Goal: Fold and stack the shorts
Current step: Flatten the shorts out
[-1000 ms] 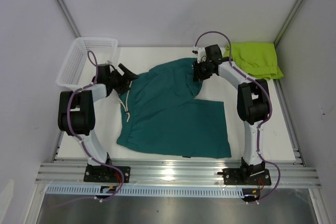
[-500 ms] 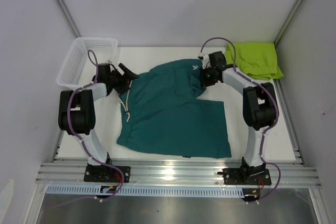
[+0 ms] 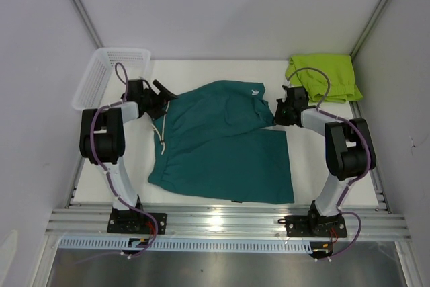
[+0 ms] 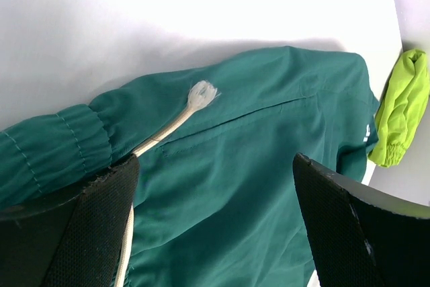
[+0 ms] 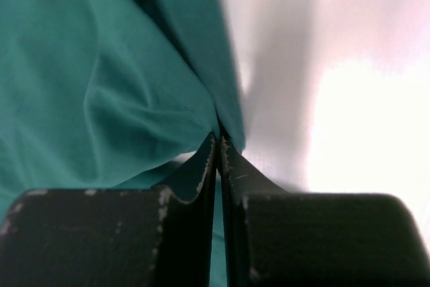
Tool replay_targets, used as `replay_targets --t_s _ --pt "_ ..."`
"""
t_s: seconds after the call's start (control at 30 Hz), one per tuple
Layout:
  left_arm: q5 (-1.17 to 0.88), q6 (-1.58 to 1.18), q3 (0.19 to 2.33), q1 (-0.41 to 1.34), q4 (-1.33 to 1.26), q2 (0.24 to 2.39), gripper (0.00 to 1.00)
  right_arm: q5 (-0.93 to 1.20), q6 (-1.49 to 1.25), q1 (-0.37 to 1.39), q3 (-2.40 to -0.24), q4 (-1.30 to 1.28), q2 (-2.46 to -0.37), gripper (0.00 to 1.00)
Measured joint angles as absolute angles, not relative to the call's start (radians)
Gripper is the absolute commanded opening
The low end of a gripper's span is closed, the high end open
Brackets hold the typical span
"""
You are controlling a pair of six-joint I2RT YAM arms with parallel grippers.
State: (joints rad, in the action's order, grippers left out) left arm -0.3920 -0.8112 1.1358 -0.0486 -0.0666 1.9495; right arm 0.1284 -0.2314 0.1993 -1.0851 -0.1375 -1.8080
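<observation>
Teal shorts (image 3: 222, 146) lie spread across the middle of the white table (image 3: 322, 162). The waistband is on their left side and the legs run out to the right. The far leg is rumpled, with a small white logo near its far corner.

White drawstring (image 4: 168, 129) trails over the waistband, frayed tip resting on the teal cloth.

My right end effector (image 3: 278, 113) sits at the right edge of the teal shorts, on the far leg. Its fingers (image 5: 201, 166) are clenched on a pinch of that hem, and cloth bunches into the tips.

My left end effector (image 3: 163, 92) is at the far-left corner of the teal shorts, over the waistband. It is released, fingers spread wide, grasping nothing.

Lime green shorts (image 3: 324, 75) lie folded beyond the far-right corner of the teal shorts, apart from them.

White mesh basket (image 3: 101, 75) sits off the teal shorts' far-left corner.
</observation>
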Motion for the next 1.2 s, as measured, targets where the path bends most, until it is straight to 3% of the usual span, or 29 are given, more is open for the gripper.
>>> replay_targets --t_s 0.23,0.43,0.6,0.73,0.97,1.07,1.2 --pt "-0.388 -0.811 1.171 -0.050 -0.059 1.974 0.98 0.107 -0.344 0.083 -0.971 -0.070 -1.777 0.08" --pt "-0.388 -0.811 1.201 -0.052 -0.057 1.997 0.98 0.062 -0.406 0.048 -0.955 -0.065 -1.762 0.18" --pt "-0.389 -0.811 1.207 -0.053 -0.057 2.003 0.98 0.088 -0.437 0.030 -0.955 -0.025 -1.762 0.41" --pt "-0.389 -0.810 1.207 -0.053 -0.057 2.002 0.98 0.114 -0.435 0.024 -0.964 0.001 -1.759 0.47" --pt "-0.392 -0.801 1.207 -0.053 -0.057 2.003 0.99 0.239 -0.395 0.049 -1.118 0.024 -1.763 0.50" --pt "-0.395 -0.795 1.207 -0.053 -0.057 2.003 0.98 0.285 -0.364 0.078 -1.205 0.043 -1.786 0.57" --pt "-0.396 -0.785 1.207 -0.053 -0.057 2.002 0.99 0.332 -0.319 0.117 -1.323 0.023 -1.870 0.57"
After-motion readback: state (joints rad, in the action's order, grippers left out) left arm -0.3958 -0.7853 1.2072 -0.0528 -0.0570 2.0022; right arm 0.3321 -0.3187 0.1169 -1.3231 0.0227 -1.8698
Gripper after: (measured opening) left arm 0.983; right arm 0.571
